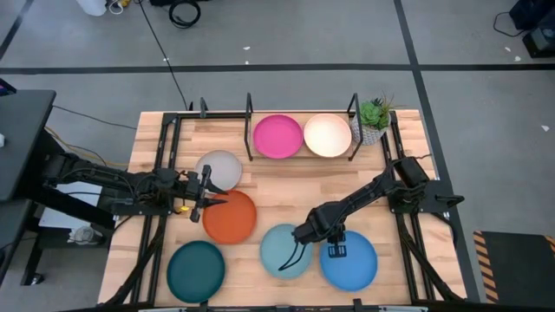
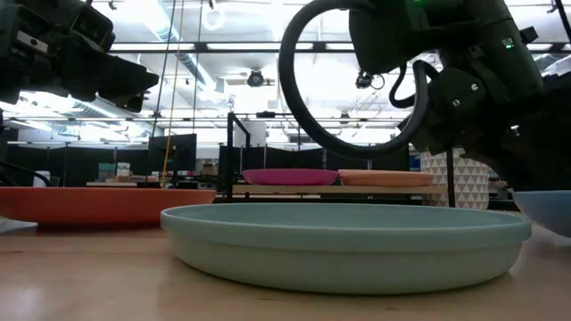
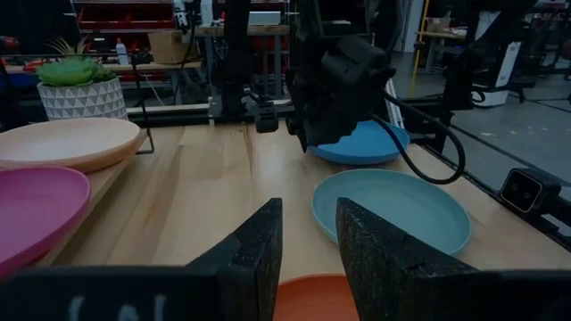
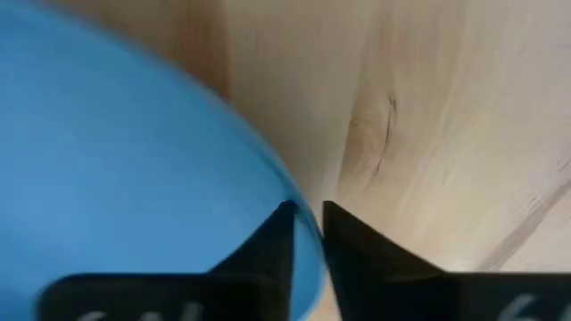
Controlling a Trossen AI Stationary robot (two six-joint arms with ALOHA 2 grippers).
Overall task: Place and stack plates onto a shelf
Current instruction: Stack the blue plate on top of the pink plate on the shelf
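The shelf [image 1: 302,158] stands at the table's far edge and carries a magenta plate [image 1: 277,136] and a cream plate [image 1: 327,135] side by side. On the tabletop lie a grey-white plate [image 1: 218,169], an orange plate [image 1: 230,217], a dark teal plate [image 1: 196,270], a light teal plate [image 1: 286,250] and a blue plate [image 1: 349,260]. My left gripper [image 1: 208,195] hovers open over the orange plate's far edge [image 3: 312,301], touching nothing. My right gripper [image 1: 334,247] is at the blue plate's far rim, shut on it. My right gripper pinches the blue plate's rim [image 4: 299,207] on the side facing the shelf. One finger [image 4: 272,241] is over the plate's inside and the other [image 4: 357,254] is outside over the wood. It comes from above, pointing down. I cannot tell whether the plate is lifted.
A potted plant [image 1: 375,120] stands at the shelf's right end. Black upright posts [image 1: 250,113] rise from the shelf. The light teal plate [image 2: 348,241] lies close beside the blue one. Bare wood shows between the shelf and the near plates [image 1: 295,191].
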